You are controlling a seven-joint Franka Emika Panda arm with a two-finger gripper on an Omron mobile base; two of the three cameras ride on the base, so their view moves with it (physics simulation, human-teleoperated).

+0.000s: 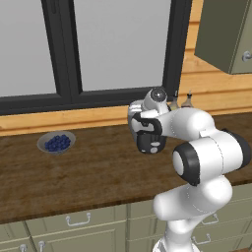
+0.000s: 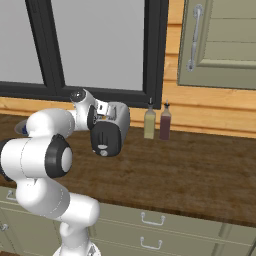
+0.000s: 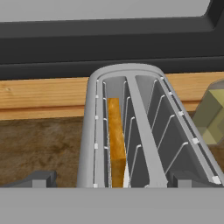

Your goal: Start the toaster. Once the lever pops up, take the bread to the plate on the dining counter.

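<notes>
A: So, where is the toaster [image 2: 116, 125]?

B: It sits on the dark wooden counter [image 1: 88, 167] under the black-framed window [image 1: 74, 49], with the arm's wrist right over it. Its black end panel faces the base cameras.

A: And the bread [image 3: 115, 140]?

B: In the hand view it stands on edge in the toaster's left slot, a tan-brown slice among the wire guides. The right slot holds nothing.

A: The fingers [image 3: 43, 179]?

B: Spread wide, gripping nothing; the two dark tips sit at the bottom of the hand view, one left of the toaster body, the other over its right slot.

A: Anything nearby?

B: Two bottles stand against the wooden back wall just right of the toaster, a pale olive bottle [image 2: 149, 122] and a dark red bottle [image 2: 165, 125]. A small grey bowl of blue berries [image 1: 56, 142] rests well apart to the left.
</notes>
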